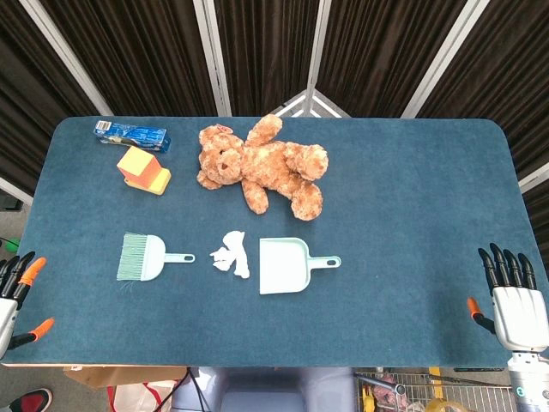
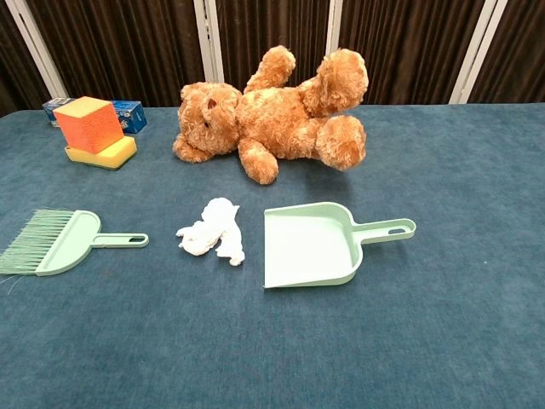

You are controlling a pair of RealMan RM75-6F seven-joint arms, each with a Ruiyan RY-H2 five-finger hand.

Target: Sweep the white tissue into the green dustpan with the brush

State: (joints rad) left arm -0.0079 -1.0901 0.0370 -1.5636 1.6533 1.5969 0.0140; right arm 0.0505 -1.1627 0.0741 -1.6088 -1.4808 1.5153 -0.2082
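The crumpled white tissue (image 1: 231,254) (image 2: 212,229) lies on the blue table between the brush and the dustpan. The pale green brush (image 1: 145,257) (image 2: 60,242) lies to its left, bristles pointing left, handle pointing at the tissue. The green dustpan (image 1: 286,264) (image 2: 312,243) lies just right of the tissue, handle pointing right. My left hand (image 1: 13,290) hovers at the table's front left corner, fingers spread, holding nothing. My right hand (image 1: 511,288) is at the front right edge, fingers apart and empty. Neither hand shows in the chest view.
A brown teddy bear (image 1: 262,165) (image 2: 272,115) lies behind the tissue and dustpan. An orange block on a yellow sponge (image 1: 143,170) (image 2: 92,130) and a blue box (image 1: 132,134) (image 2: 129,114) sit at the back left. The table's front edge (image 1: 257,366) runs between my hands.
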